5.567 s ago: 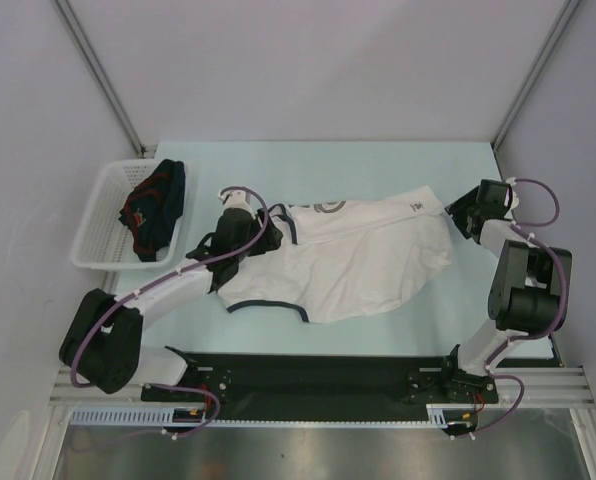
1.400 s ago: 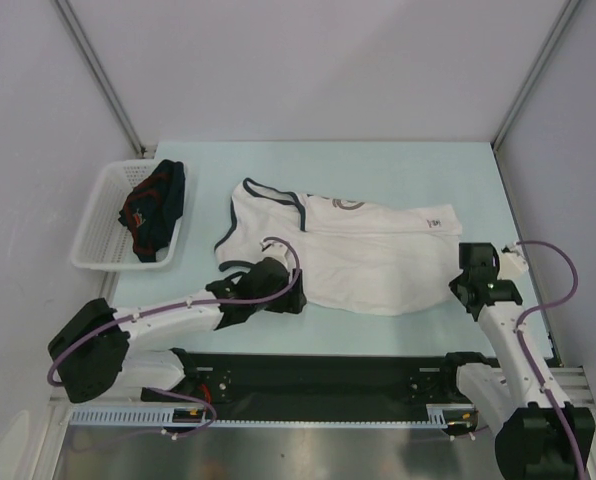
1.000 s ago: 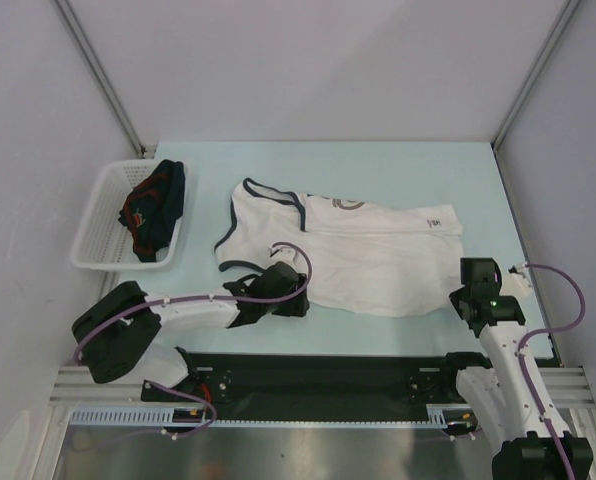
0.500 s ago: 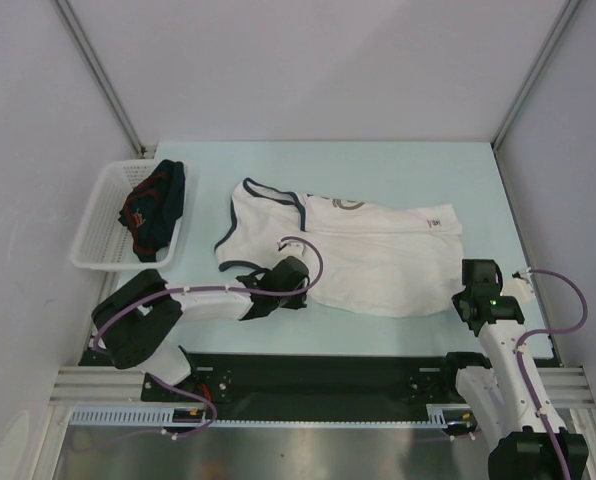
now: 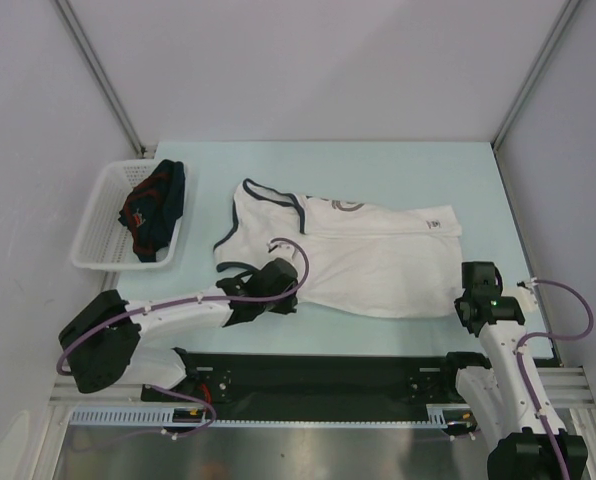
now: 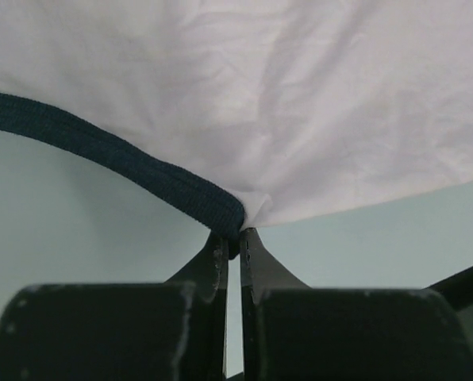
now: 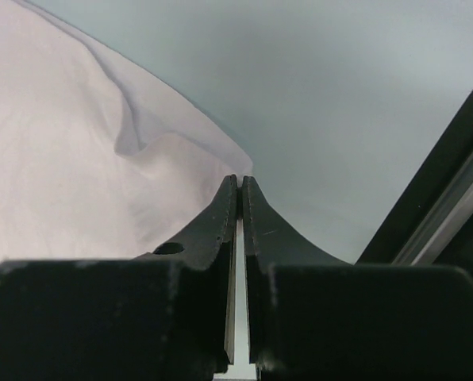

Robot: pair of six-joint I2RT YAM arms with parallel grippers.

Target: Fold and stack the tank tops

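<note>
Left wrist: jaws on white tank top's (image 6: 300, 95) trimmed edge.

White tank top (image 5: 368, 255) is thin matt cloth, softly creased, with ribbed dark trim (image 6: 141, 171). Navy tank top (image 5: 156, 205) is matt cloth too, lying in a white plastic lattice basket (image 5: 96, 215). Table (image 5: 398, 170) is smooth and matt; fingers (image 7: 209, 230) are matt black plastic, edges scuffed.
</note>
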